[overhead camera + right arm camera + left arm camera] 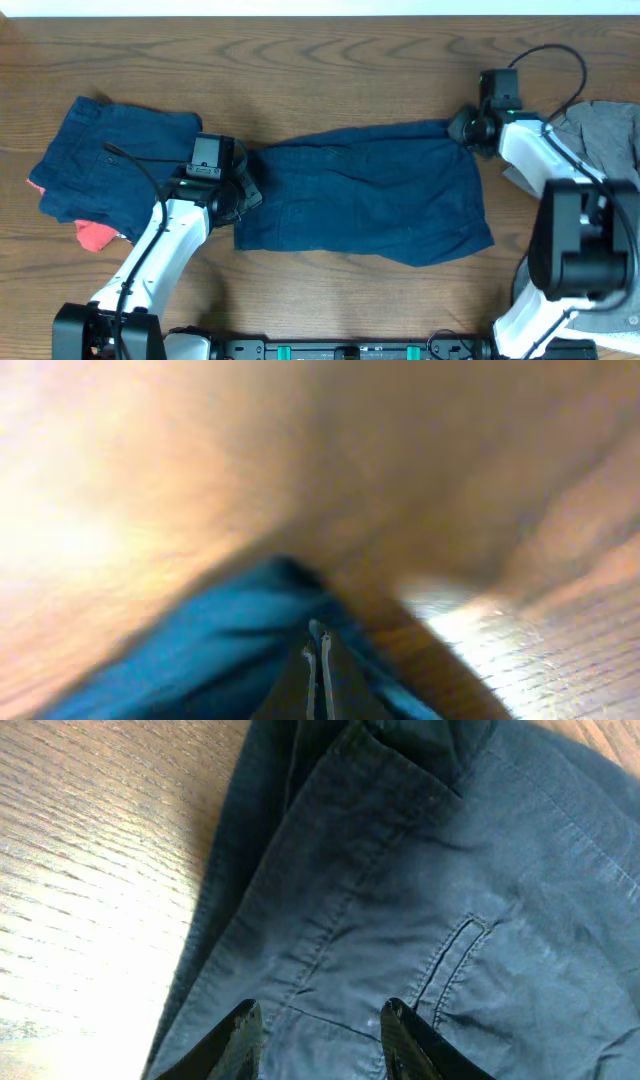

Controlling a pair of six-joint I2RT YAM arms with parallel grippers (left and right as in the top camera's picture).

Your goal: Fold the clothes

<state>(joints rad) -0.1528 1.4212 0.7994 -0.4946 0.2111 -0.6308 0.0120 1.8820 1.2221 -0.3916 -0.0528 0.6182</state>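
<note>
Left gripper (320,1012) over navy shorts (370,195), right gripper (318,632) pinching corner, grey garment (606,130) nearby

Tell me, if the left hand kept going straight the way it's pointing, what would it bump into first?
Most likely the middle navy shorts: the open left hand points at their fabric beside a pocket slit, with nothing between. How far off the cloth lies is hard to tell.
</note>
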